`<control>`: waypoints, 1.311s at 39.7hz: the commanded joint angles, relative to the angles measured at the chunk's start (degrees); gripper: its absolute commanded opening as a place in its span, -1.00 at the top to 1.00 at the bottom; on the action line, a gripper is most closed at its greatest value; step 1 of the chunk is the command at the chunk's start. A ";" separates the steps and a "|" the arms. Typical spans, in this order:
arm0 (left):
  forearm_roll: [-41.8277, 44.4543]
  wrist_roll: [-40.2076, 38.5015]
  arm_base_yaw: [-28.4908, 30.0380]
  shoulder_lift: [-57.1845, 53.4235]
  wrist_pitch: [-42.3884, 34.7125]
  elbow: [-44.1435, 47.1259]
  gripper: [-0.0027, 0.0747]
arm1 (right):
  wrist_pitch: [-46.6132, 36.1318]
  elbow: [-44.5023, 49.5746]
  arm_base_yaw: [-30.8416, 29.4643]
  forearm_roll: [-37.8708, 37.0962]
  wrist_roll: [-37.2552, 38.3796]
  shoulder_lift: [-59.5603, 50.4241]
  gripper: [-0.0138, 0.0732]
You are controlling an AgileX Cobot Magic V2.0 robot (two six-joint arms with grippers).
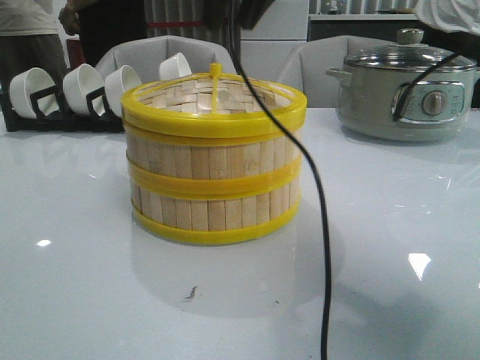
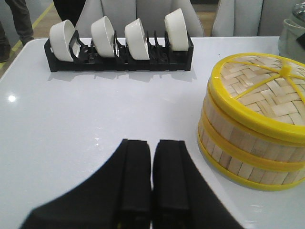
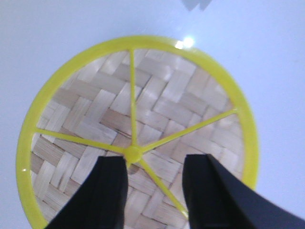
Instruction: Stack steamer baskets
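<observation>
Matte black all round on this robot. The left gripper [image 2: 152, 183] shows two blocky, flat-faced black fingers [image 2: 136, 181], squared at the tips, flaring out into a wide dark base behind. The right gripper [image 3: 153, 179] is the same black, its fingers [image 3: 110, 183] broad, with blunt ends and smooth sides, no markings or screws visible. In the front view a thin black cable [image 1: 319, 225] hangs in a long curve from a dark, blurred body part at the top edge

Lid [image 3: 138, 133] hides basket interiors; cooker [image 1: 405, 94] cut by frame edge.
</observation>
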 commanded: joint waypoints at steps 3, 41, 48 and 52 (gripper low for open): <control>-0.11 -0.48 -0.05 0.09 -4.75 -1.68 0.68 | -6.08 3.04 -3.70 -1.46 0.08 -11.49 -0.23; -0.11 -0.48 -0.05 0.09 -4.75 -1.68 0.68 | -51.61 98.39 -30.25 -0.72 0.08 -86.69 -0.22; -0.11 -0.48 -0.05 0.09 -4.75 -1.68 0.68 | -55.83 107.83 -30.62 -0.72 0.08 -92.93 -0.22; -0.11 -0.48 -0.05 0.09 -4.75 -1.68 0.68 | -59.47 112.78 -30.62 -0.72 0.08 -95.80 -0.22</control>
